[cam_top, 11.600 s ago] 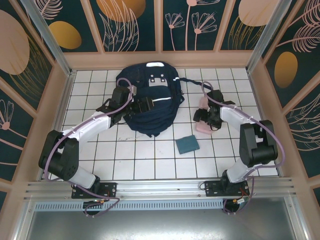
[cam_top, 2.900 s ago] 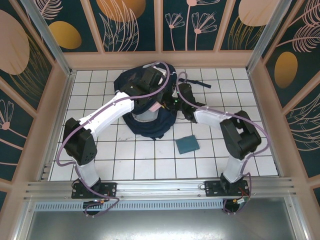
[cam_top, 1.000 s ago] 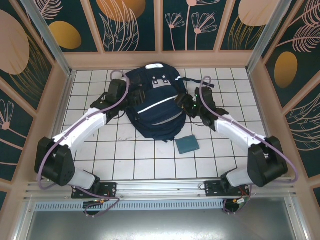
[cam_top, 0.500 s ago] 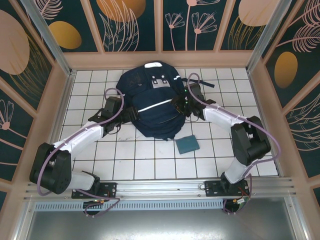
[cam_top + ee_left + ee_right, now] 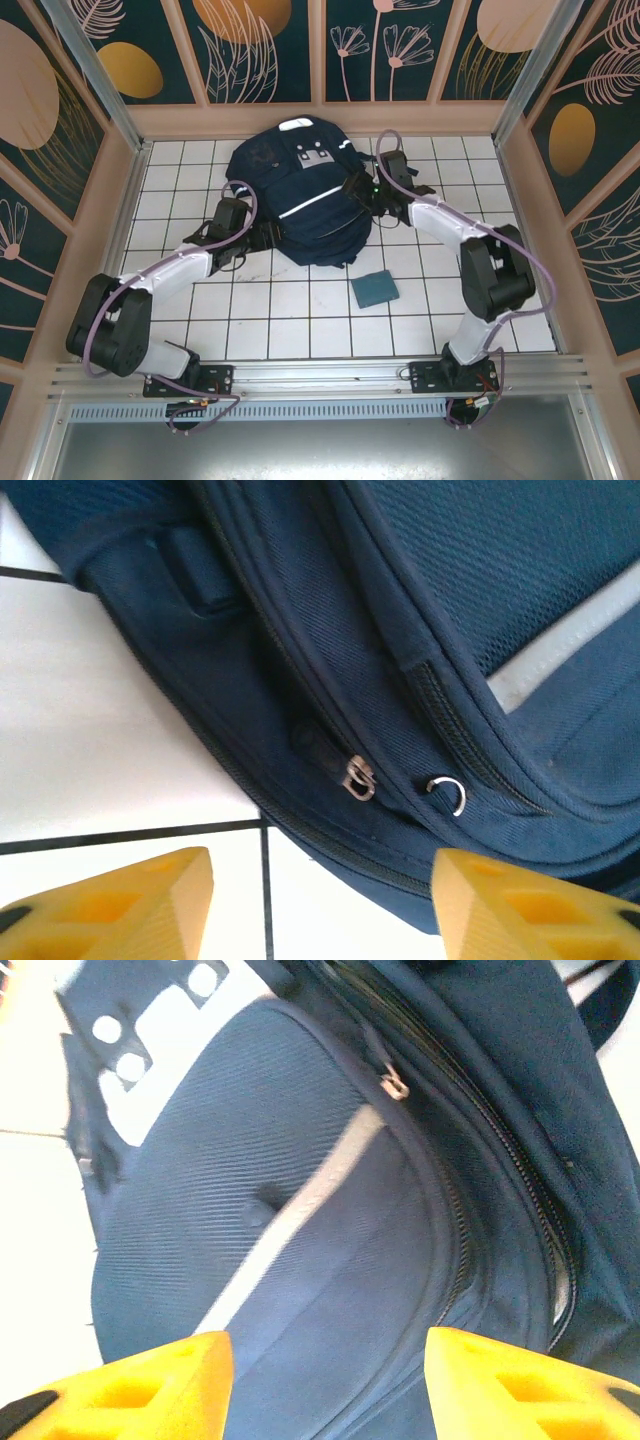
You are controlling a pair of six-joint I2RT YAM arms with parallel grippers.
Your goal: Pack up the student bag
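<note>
The bag point(image 5: 305, 200) sits at the table's point(image 5: 300, 320) 12 o'clock end with a teal pad point(image 5: 375, 288) outside at its 5 o'clock, so packing looks unfinished; left gripper point(image 5: 322, 865) and right gripper point(image 5: 328, 1338) both gape, empty.

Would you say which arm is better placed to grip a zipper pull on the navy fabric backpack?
Probably left: the open left end effector has a small metal zipper pull close ahead, between its fingers.

We're seeing a big dark navy fabric backpack point(image 5: 310, 228) sporting a pale grey stripe, a small teal rectangular pad point(image 5: 375, 288), and a white tiled tabletop point(image 5: 300, 320) showing dark grid lines.
</note>
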